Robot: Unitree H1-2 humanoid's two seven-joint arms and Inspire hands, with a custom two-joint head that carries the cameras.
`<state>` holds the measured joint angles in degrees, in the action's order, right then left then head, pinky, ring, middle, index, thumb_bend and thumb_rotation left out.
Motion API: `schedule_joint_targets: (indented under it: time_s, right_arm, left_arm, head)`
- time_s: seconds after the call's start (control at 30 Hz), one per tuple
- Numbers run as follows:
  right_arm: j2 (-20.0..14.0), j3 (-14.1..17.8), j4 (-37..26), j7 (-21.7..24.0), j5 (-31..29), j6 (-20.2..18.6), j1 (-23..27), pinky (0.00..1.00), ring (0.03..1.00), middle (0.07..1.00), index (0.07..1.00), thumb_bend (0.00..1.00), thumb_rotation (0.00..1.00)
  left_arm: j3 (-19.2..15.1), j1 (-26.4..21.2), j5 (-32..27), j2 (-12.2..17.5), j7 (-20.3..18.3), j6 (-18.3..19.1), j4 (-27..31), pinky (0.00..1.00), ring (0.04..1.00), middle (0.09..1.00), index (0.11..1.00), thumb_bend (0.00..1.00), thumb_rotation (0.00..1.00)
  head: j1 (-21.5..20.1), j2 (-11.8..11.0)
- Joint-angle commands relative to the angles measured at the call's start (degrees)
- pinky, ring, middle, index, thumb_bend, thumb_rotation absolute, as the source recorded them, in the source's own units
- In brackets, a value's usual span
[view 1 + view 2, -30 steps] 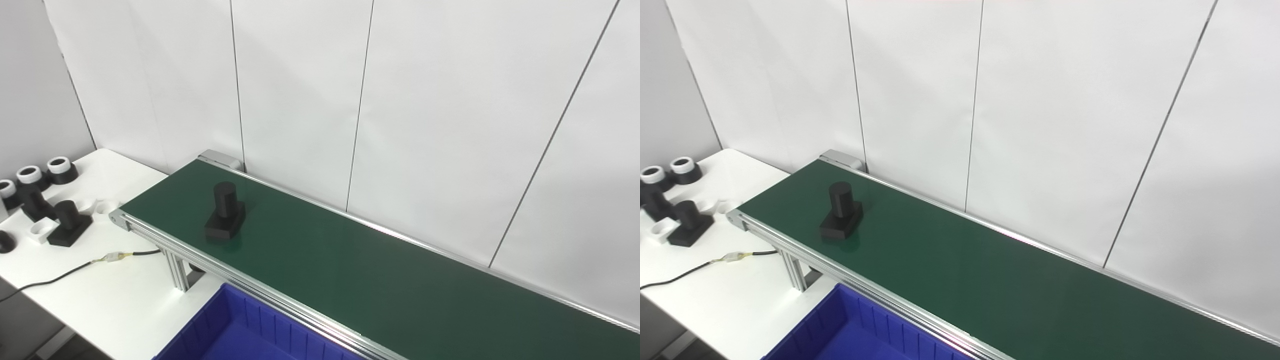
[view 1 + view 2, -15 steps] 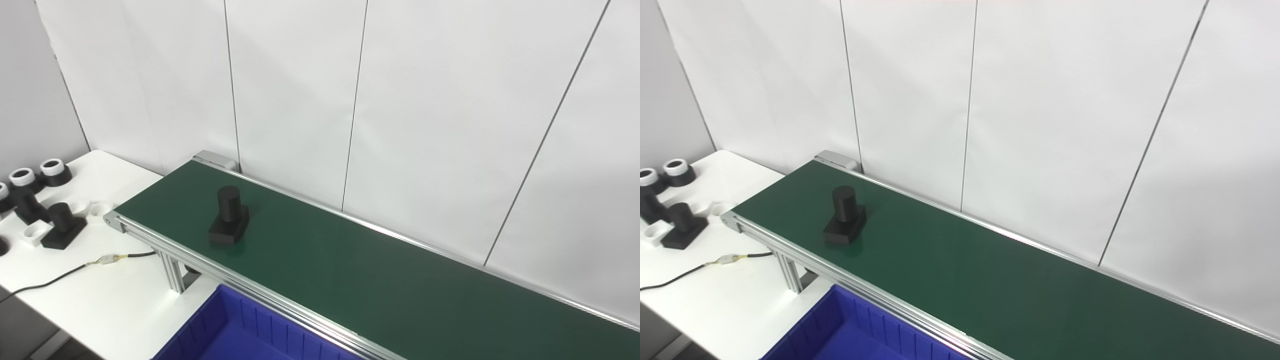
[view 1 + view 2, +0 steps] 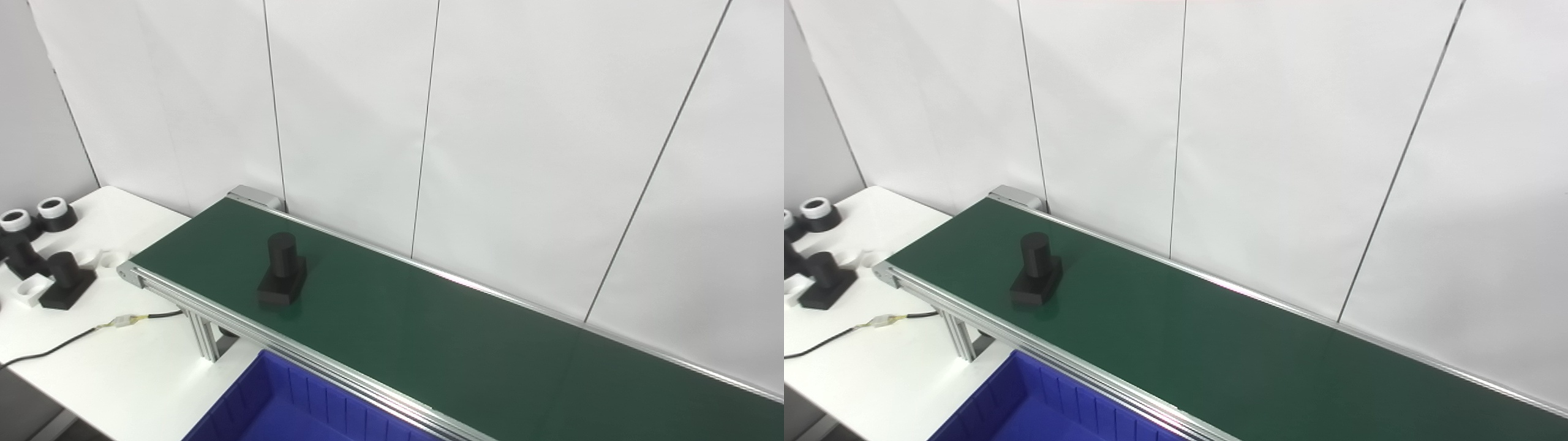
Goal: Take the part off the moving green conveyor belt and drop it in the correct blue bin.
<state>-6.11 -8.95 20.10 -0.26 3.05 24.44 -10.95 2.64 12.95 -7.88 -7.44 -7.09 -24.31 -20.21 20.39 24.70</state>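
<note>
- Black part, a short upright cylinder on a flat rectangular base, stands on the dark green conveyor belt near its left end, closer to the near rail than to the far one
- Its cylinder points straight up and its base lies flat on the belt surface, apart from both rails
- Silver aluminium frame edges the belt on the near side, with a leg going down to the white table
- Blue plastic bin with ribbed inner walls sits just below the near rail, at the bottom edge of both views; only its upper left corner shows
- On the white table to the left, well apart from the belt, another black cylinder-on-base part stands upright beside some white holders
- Two black rings with white tops sit further back on that table
- A black cable with a pale connector lies across the table toward the frame leg
- Neither the left hand nor the right hand appears in either view, so whether their fingers are spread or closed cannot be told
</note>
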Motion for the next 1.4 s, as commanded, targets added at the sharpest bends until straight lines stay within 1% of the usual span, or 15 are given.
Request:
schedule_joint_targets:
  time_s: [0.0,0.13,0.43,0.7,0.77,0.87,1.07,1.17,1.23,1.37]
  right_arm:
    - [0.3,-0.2,-1.5,-0.4,0.0,2.5,0.6,0.59,0.702,0.791,0.832,0.55,0.00]
    - [0.2,-0.4,-1.5,-0.8,0.3,2.5,0.7,0.58,0.698,0.788,0.832,0.55,0.00]
    - [0.3,-0.6,-1.7,-1.2,0.2,2.5,0.5,0.58,0.692,0.782,0.827,0.56,0.00]
    - [0.2,-1.3,-1.6,-2.5,0.8,2.5,0.4,0.57,0.684,0.769,0.818,0.58,0.00]
    - [0.2,-1.4,-1.5,-2.5,0.6,2.5,0.5,0.55,0.667,0.756,0.810,0.60,0.00]
    - [0.3,-1.5,-1.5,-2.6,0.4,2.5,0.5,0.55,0.662,0.753,0.806,0.61,0.00]
    - [0.3,-1.8,-1.2,-3.2,1.0,2.5,0.8,0.54,0.656,0.751,0.800,0.64,0.00]
    - [0.4,-2.0,-1.4,-3.2,1.0,2.5,0.9,0.55,0.660,0.753,0.804,0.64,0.00]
    - [0.6,-2.1,-1.3,-3.2,0.8,2.5,1.0,0.55,0.665,0.756,0.806,0.64,0.00]
    - [0.7,-2.1,-1.4,-2.9,0.8,2.5,1.0,0.58,0.679,0.763,0.808,0.65,0.00]
  left_arm:
    - [0.2,-0.2,-0.2,0.1,-0.6,-2.0,2.0,0.58,0.614,0.672,0.724,0.74,0.00]
    - [0.2,-0.1,-0.1,0.1,-0.5,-1.9,2.3,0.58,0.617,0.673,0.725,0.72,0.00]
    - [0.1,-0.1,-0.3,0.3,-0.7,-2.2,2.2,0.58,0.616,0.670,0.718,0.73,0.00]
    - [0.0,0.3,-0.2,0.4,-0.4,-2.1,2.4,0.57,0.604,0.666,0.714,0.72,0.00]
    - [0.1,0.3,0.1,0.5,-0.3,-2.1,2.6,0.57,0.612,0.669,0.719,0.71,0.00]
    - [0.1,0.3,0.1,0.7,-0.5,-2.2,2.7,0.58,0.617,0.672,0.723,0.70,0.00]
    - [-0.1,0.1,-0.1,1.0,-0.7,-2.2,2.7,0.58,0.618,0.680,0.732,0.67,0.00]
    - [-0.1,-0.1,-0.4,1.1,-0.9,-2.1,2.7,0.58,0.625,0.683,0.733,0.65,0.00]
    - [-0.2,-0.2,-0.8,1.2,-1.1,-1.8,2.7,0.58,0.625,0.683,0.730,0.64,0.00]
    - [0.1,-0.3,-0.7,1.2,-1.2,-1.5,2.7,0.57,0.612,0.675,0.730,0.65,0.00]
  head:
    - [-0.2,0.1]
    - [-0.7,0.4]
    - [-1.9,0.8]
    - [-4.0,1.2]
    - [-4.4,1.5]
    - [-5.1,1.5]
    - [-5.6,2.5]
    - [-6.3,2.8]
    - [-7.6,2.8]
    - [-7.6,2.9]
